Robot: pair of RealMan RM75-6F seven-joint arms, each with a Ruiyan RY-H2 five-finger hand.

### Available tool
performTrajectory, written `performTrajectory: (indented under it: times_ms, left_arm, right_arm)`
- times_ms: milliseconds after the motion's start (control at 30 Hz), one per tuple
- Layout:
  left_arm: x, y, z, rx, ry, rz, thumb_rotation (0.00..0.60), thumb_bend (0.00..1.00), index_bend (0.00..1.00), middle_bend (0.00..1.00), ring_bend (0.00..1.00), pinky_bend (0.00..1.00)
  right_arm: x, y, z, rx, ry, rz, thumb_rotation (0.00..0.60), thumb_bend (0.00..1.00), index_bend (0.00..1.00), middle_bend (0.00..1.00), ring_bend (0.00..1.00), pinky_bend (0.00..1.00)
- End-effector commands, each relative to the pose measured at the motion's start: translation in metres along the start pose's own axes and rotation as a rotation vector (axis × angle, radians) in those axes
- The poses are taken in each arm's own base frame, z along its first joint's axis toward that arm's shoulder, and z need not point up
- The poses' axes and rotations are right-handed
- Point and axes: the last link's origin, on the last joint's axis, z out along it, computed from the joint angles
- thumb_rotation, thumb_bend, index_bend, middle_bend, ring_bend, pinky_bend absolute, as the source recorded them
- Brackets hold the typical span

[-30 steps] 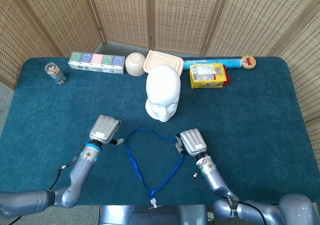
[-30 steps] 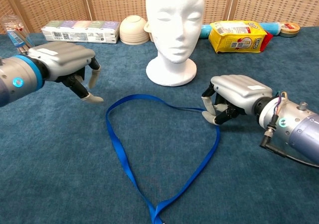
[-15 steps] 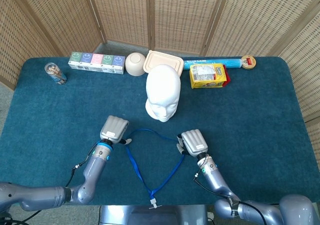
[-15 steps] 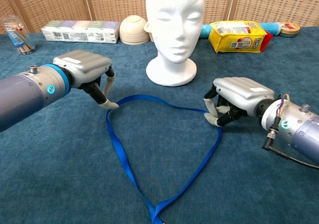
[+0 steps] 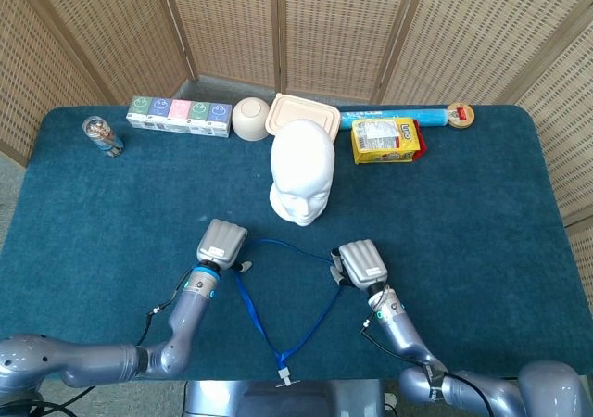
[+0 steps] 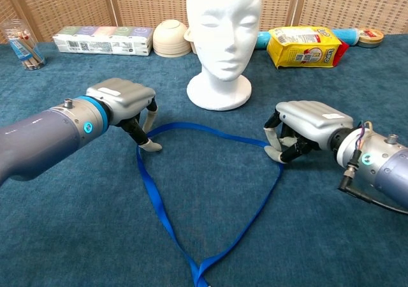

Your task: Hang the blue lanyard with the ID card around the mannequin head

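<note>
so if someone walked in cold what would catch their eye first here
Probably the white mannequin head, upright at the middle of the blue table, facing the robot. In front of it the blue lanyard lies in a loop, with the left hand and the right hand down at its two sides.

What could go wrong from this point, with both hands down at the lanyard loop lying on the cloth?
1. The left hand has only fingertips at the flat blue lanyard; whether it grips is unclear, so the strap may slip when lifted.
2. The loop looks wider than the mannequin head; if not kept wide it may catch on the face.
3. The head stands free on the table, so a dragging strap or hand might tip it.
</note>
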Motion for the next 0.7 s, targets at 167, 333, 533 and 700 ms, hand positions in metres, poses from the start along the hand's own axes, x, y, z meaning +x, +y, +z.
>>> performTrajectory:
  times_ms: [167,333,533,700]
  left_arm:
    - [-0.0012,0.0043,0.0029,0.009,0.005,-0.022,0.401,0.23,0.58,1.00,1.00,1.00]
    - [0.0010,0.0038,0.0026,0.020,0.016,-0.056,0.400,0.23,0.59,1.00,1.00,1.00]
    - [-0.0023,0.0028,0.0012,0.029,0.003,-0.063,0.402,0.23,0.61,1.00,1.00,1.00]
    - [-0.0054,0.0023,0.0014,0.041,-0.008,-0.085,0.405,0.24,0.61,1.00,1.00,1.00]
  right_arm:
    - [0.0000,0.0032,0.0006,-0.010,-0.001,0.004,0.560,0.53,0.71,1.00,1.00,1.00]
    - [-0.0007,0.0032,0.0006,-0.013,-0.006,0.005,0.562,0.53,0.71,1.00,1.00,1.00]
    - [0.0005,0.0026,0.0005,-0.015,-0.004,0.013,0.563,0.53,0.71,1.00,1.00,1.00]
    - [-0.0001,0.0042,-0.0007,-0.022,-0.009,0.014,0.563,0.53,0.71,1.00,1.00,1.00]
